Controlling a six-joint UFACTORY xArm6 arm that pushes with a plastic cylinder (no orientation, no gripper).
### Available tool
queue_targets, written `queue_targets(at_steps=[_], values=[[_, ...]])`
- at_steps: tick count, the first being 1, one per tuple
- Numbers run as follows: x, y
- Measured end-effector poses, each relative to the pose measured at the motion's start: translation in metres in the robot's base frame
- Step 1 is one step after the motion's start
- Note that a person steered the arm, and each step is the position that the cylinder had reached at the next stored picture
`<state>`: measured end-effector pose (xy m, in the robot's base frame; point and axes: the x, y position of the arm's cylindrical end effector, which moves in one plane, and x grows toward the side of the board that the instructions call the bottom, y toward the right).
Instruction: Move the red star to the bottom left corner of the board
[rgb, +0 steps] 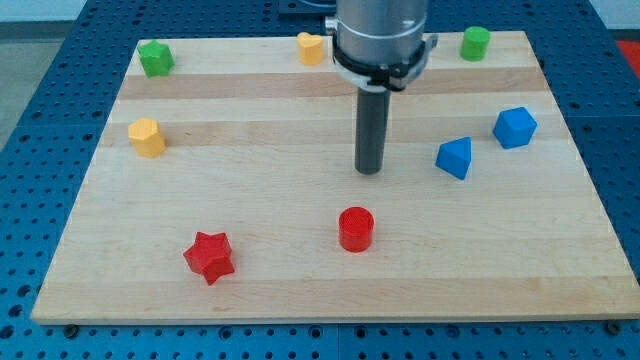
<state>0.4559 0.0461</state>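
The red star (209, 257) lies on the wooden board (280, 190) in its lower left part, a short way in from the bottom left corner. My tip (369, 171) is near the board's middle, well up and to the right of the star and not touching it. A red cylinder (356, 229) stands just below the tip, apart from it.
A yellow block (147, 137) is at the left edge. A green block (156, 58) is at the top left and a green cylinder (475, 43) at the top right. A yellow heart-like block (311, 48) is at the top middle. Two blue blocks (455, 158) (514, 127) are at the right.
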Motion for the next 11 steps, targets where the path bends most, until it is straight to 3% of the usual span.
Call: queue_targets(at_steps=[2,5,9,11], values=[[0.057,-0.007],[0.068,-0.136],[0.123,-0.131],[0.129,-0.199]])
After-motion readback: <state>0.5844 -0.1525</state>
